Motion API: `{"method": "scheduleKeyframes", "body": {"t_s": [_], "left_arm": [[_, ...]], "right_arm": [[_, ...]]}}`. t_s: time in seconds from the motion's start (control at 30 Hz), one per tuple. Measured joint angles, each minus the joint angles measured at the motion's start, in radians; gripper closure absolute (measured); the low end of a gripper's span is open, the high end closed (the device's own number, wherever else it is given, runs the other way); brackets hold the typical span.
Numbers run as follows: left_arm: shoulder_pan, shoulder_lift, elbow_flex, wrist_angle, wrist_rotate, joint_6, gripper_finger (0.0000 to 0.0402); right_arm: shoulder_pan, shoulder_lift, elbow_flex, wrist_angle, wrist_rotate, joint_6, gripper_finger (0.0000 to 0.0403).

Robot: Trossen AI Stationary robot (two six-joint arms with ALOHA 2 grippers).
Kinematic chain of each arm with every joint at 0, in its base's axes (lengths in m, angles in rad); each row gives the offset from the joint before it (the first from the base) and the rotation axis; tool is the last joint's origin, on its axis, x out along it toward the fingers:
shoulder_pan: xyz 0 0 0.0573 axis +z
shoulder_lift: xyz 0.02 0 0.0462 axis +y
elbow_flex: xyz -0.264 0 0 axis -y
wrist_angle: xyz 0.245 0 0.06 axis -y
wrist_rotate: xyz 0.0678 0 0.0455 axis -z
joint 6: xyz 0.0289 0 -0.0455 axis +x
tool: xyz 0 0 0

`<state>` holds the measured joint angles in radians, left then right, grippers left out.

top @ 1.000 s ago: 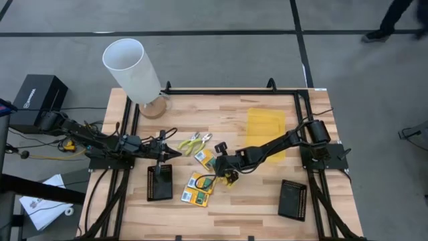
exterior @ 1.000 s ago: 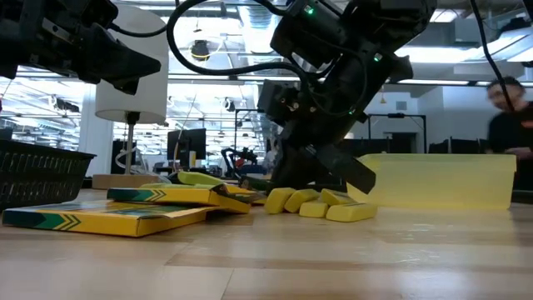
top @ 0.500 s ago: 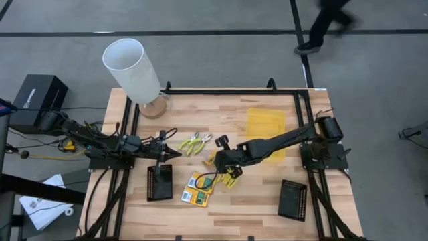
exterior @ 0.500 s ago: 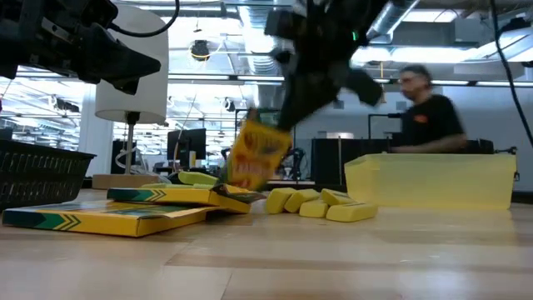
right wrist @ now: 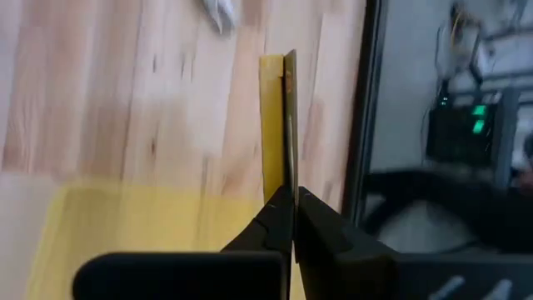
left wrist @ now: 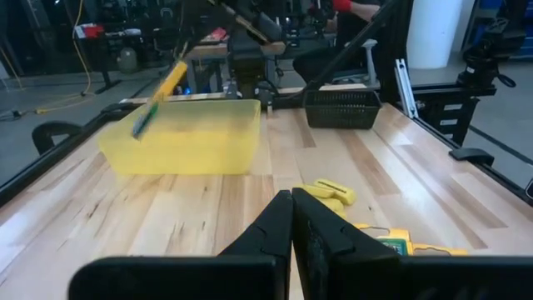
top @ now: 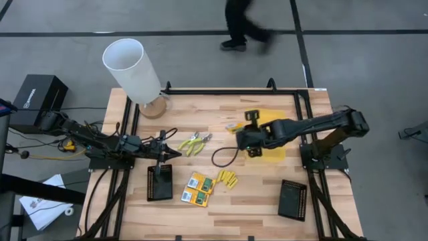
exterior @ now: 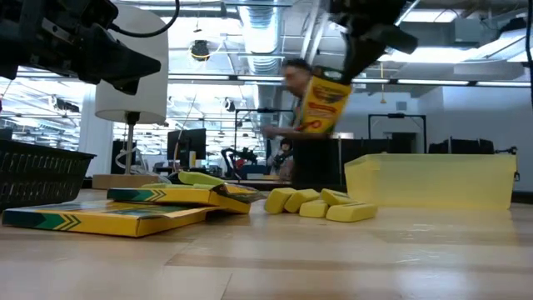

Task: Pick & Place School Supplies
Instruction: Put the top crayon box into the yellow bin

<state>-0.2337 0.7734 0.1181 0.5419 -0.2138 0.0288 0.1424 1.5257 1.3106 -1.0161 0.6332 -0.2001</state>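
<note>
My right gripper [top: 245,131] is shut on a flat yellow printed box [exterior: 321,104], held in the air by the left edge of the translucent yellow tray [top: 267,120]. The box shows edge-on in the right wrist view [right wrist: 276,117]. Two more boxes [top: 198,189] lie flat on the table, overlapping. Several yellow sticks [top: 226,179] lie in a heap beside them. Two plier-like tools lie flat farther back. My left gripper [top: 176,153] is shut and empty, hovering by the far end of the left black mesh tray [top: 159,182]. My right gripper pinches the box's two flat faces between its two fingers at the box's upper end [right wrist: 278,185]. The fingers come slanting down from above. The box hangs tilted below them [exterior: 331,83], lifted clear of the table.
A lamp with a white shade [top: 132,65] stands at the far left corner. A second black mesh tray [top: 292,199] sits at the near right. A dark cable loop [top: 224,157] hangs from the right arm. A person [top: 244,23] walks beyond the far edge.
My right gripper has taken the box from beside the sticks, lifted it clear of the table, and carried it up and toward the far right, to the yellow tray. The box went from lying among the others to hanging tilted below the fingers.
</note>
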Motion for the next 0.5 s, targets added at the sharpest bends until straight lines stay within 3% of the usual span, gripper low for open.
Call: {"method": "scheduleKeyframes", "body": {"t_s": [0.23, 0.5], "left_arm": [[0.000, 0.000, 0.000, 0.000, 0.000, 0.000, 0.0400], [0.000, 0.000, 0.000, 0.000, 0.000, -0.006, 0.0399]], "right_arm": [[-0.037, -0.071, -0.125, -0.159, 0.049, 0.180, 0.0403], [-0.071, -0.183, -0.319, -0.116, 0.032, 0.266, 0.0403]]}}
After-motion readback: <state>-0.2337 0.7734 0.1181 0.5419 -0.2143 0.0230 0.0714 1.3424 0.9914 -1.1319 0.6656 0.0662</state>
